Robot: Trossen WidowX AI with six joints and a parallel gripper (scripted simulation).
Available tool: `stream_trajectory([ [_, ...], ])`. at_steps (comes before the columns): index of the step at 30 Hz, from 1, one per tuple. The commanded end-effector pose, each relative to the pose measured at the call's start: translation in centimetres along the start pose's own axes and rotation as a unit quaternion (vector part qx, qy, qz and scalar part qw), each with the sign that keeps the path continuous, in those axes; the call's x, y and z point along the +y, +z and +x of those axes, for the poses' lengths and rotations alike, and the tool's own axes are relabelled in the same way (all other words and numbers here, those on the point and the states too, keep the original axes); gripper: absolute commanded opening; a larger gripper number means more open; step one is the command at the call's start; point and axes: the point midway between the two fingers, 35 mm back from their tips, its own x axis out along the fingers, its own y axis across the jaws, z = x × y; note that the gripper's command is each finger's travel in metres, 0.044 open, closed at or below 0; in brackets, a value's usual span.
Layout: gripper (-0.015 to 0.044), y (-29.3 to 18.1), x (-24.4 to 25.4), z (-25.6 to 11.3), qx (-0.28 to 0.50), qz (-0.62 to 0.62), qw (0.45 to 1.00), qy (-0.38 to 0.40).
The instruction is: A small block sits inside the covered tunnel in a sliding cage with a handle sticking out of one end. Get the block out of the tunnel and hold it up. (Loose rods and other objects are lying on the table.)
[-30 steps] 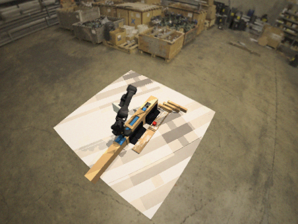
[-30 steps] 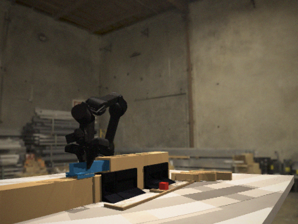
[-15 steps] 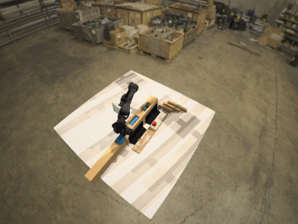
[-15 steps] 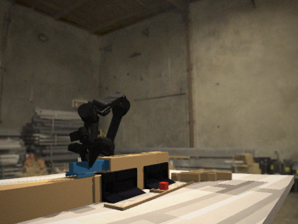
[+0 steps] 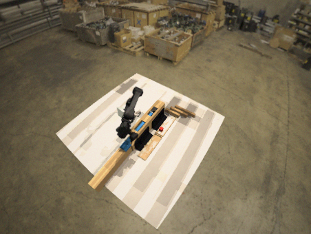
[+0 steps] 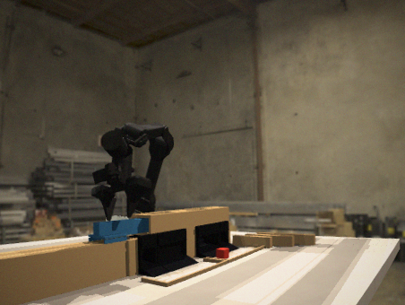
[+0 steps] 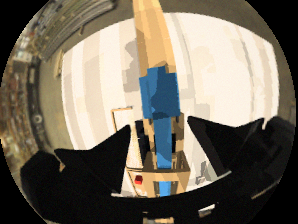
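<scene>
Your site read as a warehouse or industrial storeroom. Behind your table you had open wooden crates (image 5: pixel 168 46) filled with mixed parts, and cardboard boxes (image 5: pixel 122 38) on a wooden pallet (image 5: pixel 128 49). Long metal stock lay on racks to one side; your exterior view showed it as a stacked pile (image 6: pixel 73 179). Stocked shelves (image 5: pixel 302 25) stood at the far corner. Your floor (image 5: pixel 248 93) was bare concrete, stained and cracked; your walls (image 6: pixel 331 112) were tall, grey, marked, under a dark brownish ceiling (image 6: pixel 130 20).
</scene>
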Motion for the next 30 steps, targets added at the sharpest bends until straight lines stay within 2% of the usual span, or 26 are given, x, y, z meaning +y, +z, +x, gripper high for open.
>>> stream_trajectory([
  [1,0.0440,-0.2,0.0,-0.1,0.003,0.000,1.000,0.001],
  [9,0.0440,-1.6,0.0,-0.3,0.020,0.004,1.000,0.006],
  [30,0.0440,-2.4,-0.5,3.0,0.021,0.004,1.000,0.007],
])
